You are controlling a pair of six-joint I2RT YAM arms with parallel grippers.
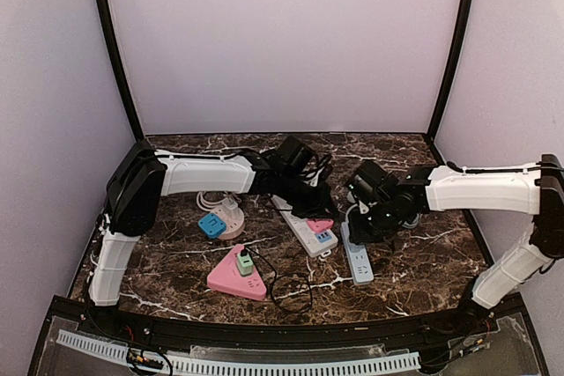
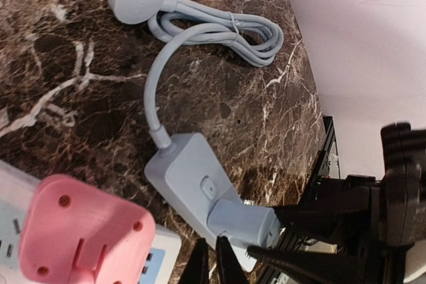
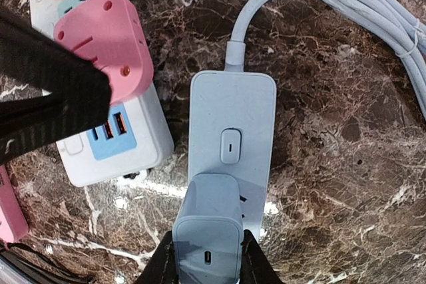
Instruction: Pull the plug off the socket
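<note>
A blue-grey power strip [image 3: 231,118] lies on the marble table, and it also shows in the top view [image 1: 357,260]. A blue-grey charger plug [image 3: 208,221] stands on its far half. My right gripper [image 3: 208,265] is shut on the plug's two sides. Socket slots show just beside the plug, so it looks slightly raised. I cannot tell whether its prongs are out. In the left wrist view the plug [image 2: 243,221] sits between the right gripper's fingers [image 2: 299,216]. My left gripper [image 2: 213,261] is shut and empty, just beside a pink plug [image 2: 80,231] on a white power strip [image 3: 120,138].
A pink triangular socket [image 1: 231,281] with a green plug [image 1: 244,261] lies front left. A round socket with a blue plug [image 1: 212,224] lies at left. The blue-grey strip's coiled cable [image 2: 226,34] lies beyond it. A thin black cable [image 1: 286,288] loops near the front.
</note>
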